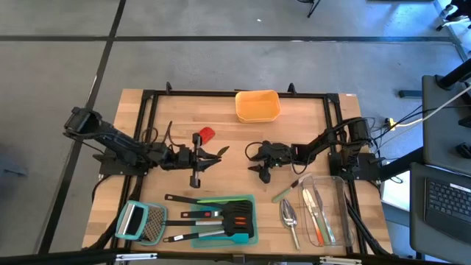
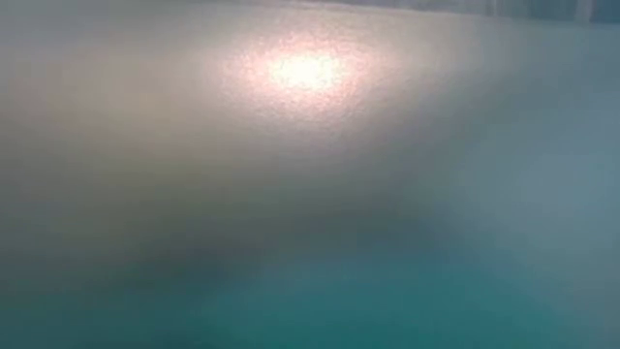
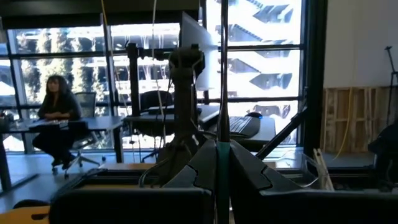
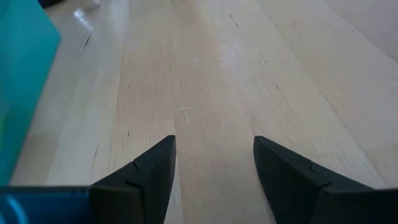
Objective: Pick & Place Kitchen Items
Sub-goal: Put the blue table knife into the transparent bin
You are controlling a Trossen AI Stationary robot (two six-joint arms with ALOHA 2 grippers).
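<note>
My left gripper (image 1: 219, 153) hangs over the table's middle, pointing toward the right edge, shut on a slim teal utensil (image 3: 222, 180) that stands upright between its fingers. A red-headed, dark-handled utensil (image 1: 205, 134) shows beside that wrist. My right gripper (image 1: 263, 173) sits low over the wood, open, with only bare table (image 4: 214, 124) between its fingers. Black turners (image 1: 237, 216) lie on a teal tray (image 1: 249, 237) at the near edge. A silver spoon (image 1: 289, 216) and a green spatula (image 1: 282, 193) lie on the table. My left gripper pinches the teal utensil's shaft (image 3: 222, 163) between its two fingers. The fingers (image 3: 247, 169) come about level from the table's left and lie across the shaft. The shaft stands upright and rises above the fingers as a thin line; the gripper hides its lower end.
An orange container (image 1: 257, 105) stands at the far edge. A clear container (image 1: 340, 193) with orange and silver cutlery is near right. A grater with a light-blue handle (image 1: 140, 221) lies near left. The low view is blocked by something teal close up.
</note>
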